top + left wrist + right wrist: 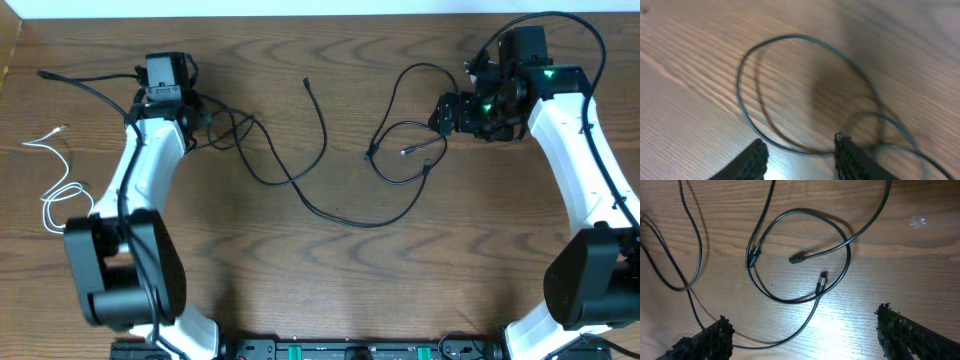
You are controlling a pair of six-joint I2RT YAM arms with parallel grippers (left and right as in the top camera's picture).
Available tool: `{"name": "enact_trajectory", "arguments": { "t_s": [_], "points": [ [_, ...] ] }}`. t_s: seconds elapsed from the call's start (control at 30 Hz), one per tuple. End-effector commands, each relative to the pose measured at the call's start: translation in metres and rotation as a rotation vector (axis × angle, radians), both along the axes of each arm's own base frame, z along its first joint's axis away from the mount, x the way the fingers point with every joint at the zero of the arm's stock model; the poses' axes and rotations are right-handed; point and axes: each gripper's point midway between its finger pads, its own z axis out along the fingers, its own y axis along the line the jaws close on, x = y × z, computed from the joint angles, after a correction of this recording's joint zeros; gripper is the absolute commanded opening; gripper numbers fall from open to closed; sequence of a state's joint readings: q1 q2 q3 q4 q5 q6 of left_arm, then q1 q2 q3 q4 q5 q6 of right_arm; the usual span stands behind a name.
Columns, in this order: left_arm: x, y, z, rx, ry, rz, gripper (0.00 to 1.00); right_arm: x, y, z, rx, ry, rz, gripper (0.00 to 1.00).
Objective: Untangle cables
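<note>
Two black cables lie across the table. One (330,215) runs from a small tangle (232,130) at the left, down through the middle, to a loose loop (398,168) at the right. A short white cable (55,185) lies apart at the far left. My left gripper (205,125) is open, low over the tangle; in the left wrist view a black loop (747,120) passes between its fingers (800,152). My right gripper (440,115) is open beside the right loop. In the right wrist view, its fingers (805,332) straddle a cable strand, with two plug ends (797,258) inside the loop (846,260).
A free black cable end (307,83) lies at the top middle. The left arm's own black cable loops out toward the table's far left. The robot bases stand at the front edge (320,350).
</note>
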State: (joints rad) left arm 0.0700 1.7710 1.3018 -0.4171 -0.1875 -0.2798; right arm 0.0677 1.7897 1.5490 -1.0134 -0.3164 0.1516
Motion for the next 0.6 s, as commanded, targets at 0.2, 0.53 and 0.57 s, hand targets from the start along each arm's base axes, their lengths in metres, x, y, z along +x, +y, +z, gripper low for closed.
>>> {"name": "enact_trajectory", "arguments": {
  "t_s": [0.2,0.53,0.57],
  "points": [
    [-0.029,-0.112,0.081,-0.027,-0.101,-0.304,0.57,-0.001,0.000,-0.001,-0.008,-0.001,0.010,0.91],
    [-0.120,-0.200,0.016,-0.229,0.289,-0.496,0.61,-0.004,-0.008,-0.004,-0.051,0.012,-0.003,0.92],
    [-0.128,-0.200,0.012,-0.246,0.319,-0.455,0.61,-0.004,-0.008,-0.004,-0.051,0.012,-0.003,0.92]
  ]
}}
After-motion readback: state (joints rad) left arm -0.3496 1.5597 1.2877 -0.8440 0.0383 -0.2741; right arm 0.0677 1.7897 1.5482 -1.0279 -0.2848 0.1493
